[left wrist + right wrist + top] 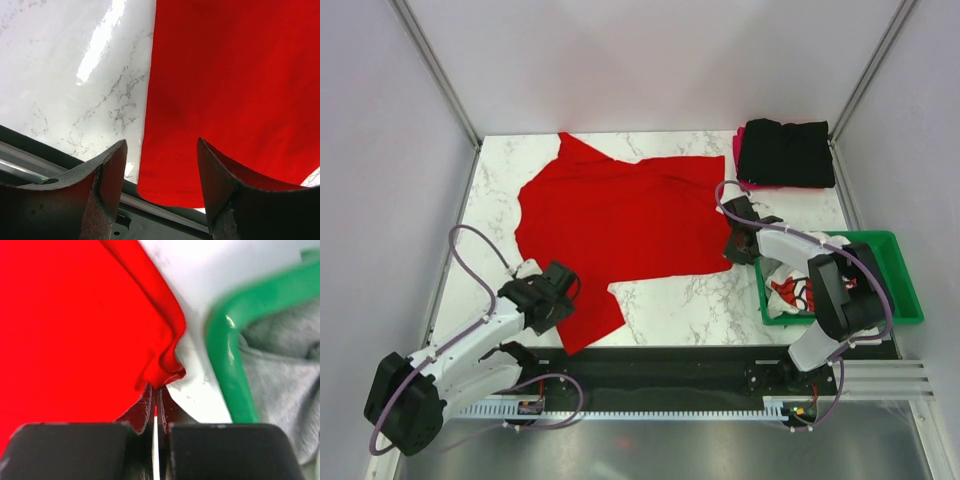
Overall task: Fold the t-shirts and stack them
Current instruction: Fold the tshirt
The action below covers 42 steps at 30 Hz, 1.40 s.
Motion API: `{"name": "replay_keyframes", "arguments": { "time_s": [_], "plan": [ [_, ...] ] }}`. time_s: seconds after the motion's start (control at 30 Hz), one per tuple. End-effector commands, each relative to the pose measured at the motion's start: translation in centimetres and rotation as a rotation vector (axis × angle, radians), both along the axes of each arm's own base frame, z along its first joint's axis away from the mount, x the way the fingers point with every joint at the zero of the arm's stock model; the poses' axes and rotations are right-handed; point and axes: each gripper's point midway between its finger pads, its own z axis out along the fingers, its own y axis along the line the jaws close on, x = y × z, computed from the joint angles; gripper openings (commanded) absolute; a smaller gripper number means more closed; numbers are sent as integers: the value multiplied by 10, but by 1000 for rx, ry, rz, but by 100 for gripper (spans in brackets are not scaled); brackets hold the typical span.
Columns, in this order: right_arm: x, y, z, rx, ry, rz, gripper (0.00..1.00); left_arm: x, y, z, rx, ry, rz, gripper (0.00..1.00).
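Red cloth takes up most of the marble table (670, 300). The red t-shirt (620, 225) is spread open, wrinkled and not yet folded, with one corner reaching toward the near edge on the left.

Done so far:
- A black t-shirt (785, 152) is seen folded at the far right corner.
- It is stacked on a magenta t-shirt (738, 152), of which only a thin edge is shown.

Left to do:
- The red t-shirt is to be folded and stacked.
- A white t-shirt (788, 293) with red print lies crumpled in the green crate (900, 270). Whether more lies under it cannot be told.

The task is judged roughly half done.

Right gripper (156, 395): the fingers are pressed together, and a bunched bit of the red t-shirt's right edge is pinched between them, just beside the crate's rim.

Left gripper (161, 150): the fingers are spread and set over the near-left corner of the red t-shirt, whose hem edge is seen in the gap below them. No cloth is gripped, as far as can be seen.

A first fold of the red t-shirt is judged to be the step in hand, with a grip secured on one side only.
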Motion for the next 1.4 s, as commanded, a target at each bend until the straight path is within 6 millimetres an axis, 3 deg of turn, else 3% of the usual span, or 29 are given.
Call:
{"name": "replay_keyframes", "arguments": {
  "time_s": [0.0, 0.3, 0.5, 0.6, 0.7, 0.73, 0.8, 0.87, 0.9, 0.97, 1.03, 1.13, 1.27, 1.37],
  "plan": [
    [19, 6, 12, 2, -21, 22, 0, 6, -5, -2, 2, -47, 49, 63],
    [42, 17, 17, 20, -32, 49, 0, -11, -33, -17, 0, 28, -40, 62],
    [40, 17, 9, 22, -11, 49, 0, -6, -37, -18, 44, 27, -58, 59],
    [35, 17, 7, 29, -2, 52, 0, 6, -39, -16, 60, -11, -64, 47],
    [28, 18, 9, 47, 0, 63, 0, 21, -48, -8, 47, -72, -98, 21],
    [26, 20, 9, 53, 1, 70, 0, 27, -51, 0, 44, -95, -108, 7],
    [16, 20, 13, 72, 2, 83, 0, 32, -48, 16, 57, -139, -130, 2],
    [2, 23, 12, 101, 20, 105, 0, 38, -47, 41, 48, -194, -126, 2],
    [-3, 23, 20, 110, 8, 113, 0, 36, -35, 58, 68, -228, -122, 2],
    [-19, 28, 21, 142, 26, 136, 0, 41, -32, 94, 42, -311, -122, 2],
    [-30, 32, 34, 180, 5, 150, 0, 42, -23, 134, 31, -398, -137, 2],
    [-51, 39, 47, 209, -12, 167, 0, 38, -8, 177, 39, -462, -144, 2],
    [-74, 36, 67, 200, -42, 168, 0, 27, 10, 212, 51, -509, -151, 2],
    [-82, 21, 91, 173, -97, 138, 0, 18, 23, 234, 29, -560, -140, 2]
  ]
}}
